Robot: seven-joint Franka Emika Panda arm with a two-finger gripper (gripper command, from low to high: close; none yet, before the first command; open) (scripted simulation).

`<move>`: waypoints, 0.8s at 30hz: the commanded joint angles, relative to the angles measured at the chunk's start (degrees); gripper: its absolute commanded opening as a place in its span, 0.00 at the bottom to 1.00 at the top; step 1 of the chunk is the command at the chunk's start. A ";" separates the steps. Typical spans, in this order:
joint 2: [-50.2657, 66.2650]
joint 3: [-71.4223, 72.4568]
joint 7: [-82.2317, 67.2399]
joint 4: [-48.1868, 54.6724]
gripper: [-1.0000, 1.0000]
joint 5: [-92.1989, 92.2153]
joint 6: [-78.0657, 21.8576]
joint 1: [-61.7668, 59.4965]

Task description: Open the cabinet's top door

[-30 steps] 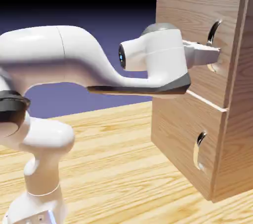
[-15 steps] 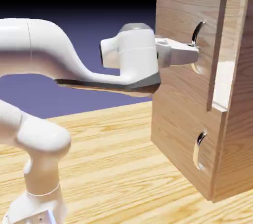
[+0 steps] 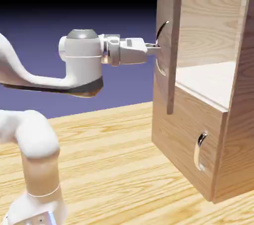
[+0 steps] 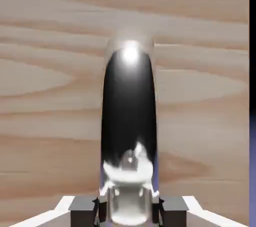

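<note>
Gripping the top door's handle [image 3: 158,62], the claw [image 3: 155,49] is reaching in from the cabinet's [image 3: 201,105] left in the exterior view; the top door [image 3: 171,48] is standing swung open at the cabinet's front, above the lower door [image 3: 186,140]. In the hand view, the claw's two tips are pinching the curved handle between them, against the door's wood.

Glossy silver metal handle [image 4: 128,116]; wood-grain cabinet door [image 4: 200,86]; glossy white arm [image 3: 84,65].

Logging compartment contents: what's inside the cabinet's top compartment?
Visible: bare wood-grain back panel and pale floor, nothing on the seen part. The left portion is hidden by the open door.
</note>
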 commanded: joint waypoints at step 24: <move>-15.76 45.45 -15.52 -1.23 0.00 53.25 -43.92 2.20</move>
